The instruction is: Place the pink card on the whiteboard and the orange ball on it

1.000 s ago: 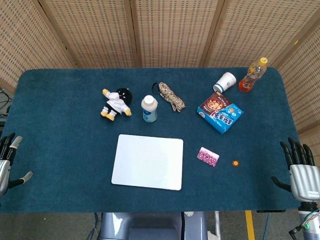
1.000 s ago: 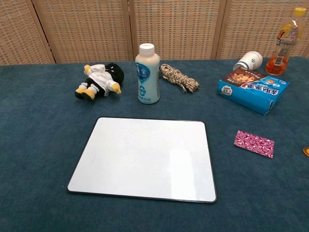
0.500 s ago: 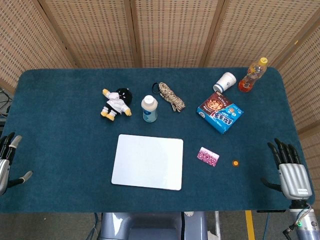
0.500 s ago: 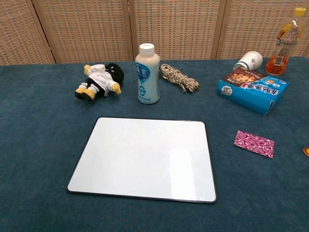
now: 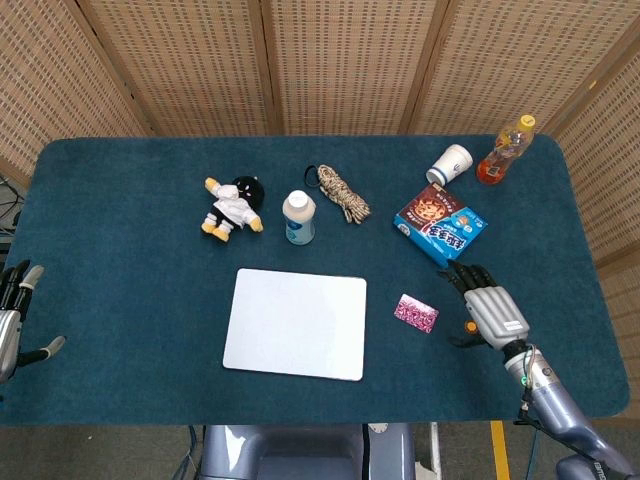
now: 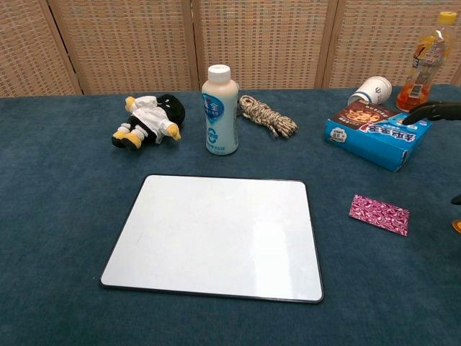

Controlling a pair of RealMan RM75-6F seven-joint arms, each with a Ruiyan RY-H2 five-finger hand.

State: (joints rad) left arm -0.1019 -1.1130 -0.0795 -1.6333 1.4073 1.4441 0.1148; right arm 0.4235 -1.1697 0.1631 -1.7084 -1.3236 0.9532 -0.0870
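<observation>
Above orange ball [image 5: 471,326], right hand [image 5: 489,306] spread

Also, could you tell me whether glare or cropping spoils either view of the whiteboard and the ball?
Chest view: a soft bright sheen lies on the whiteboard, mild, edges still sharp; the orange ball is cut by the right frame edge. Head view: even light, whiteboard almost free of glare, the right hand partly covering the ball.

Right hand [image 5: 489,310]: silver back, black fingers [image 5: 462,276].
</observation>
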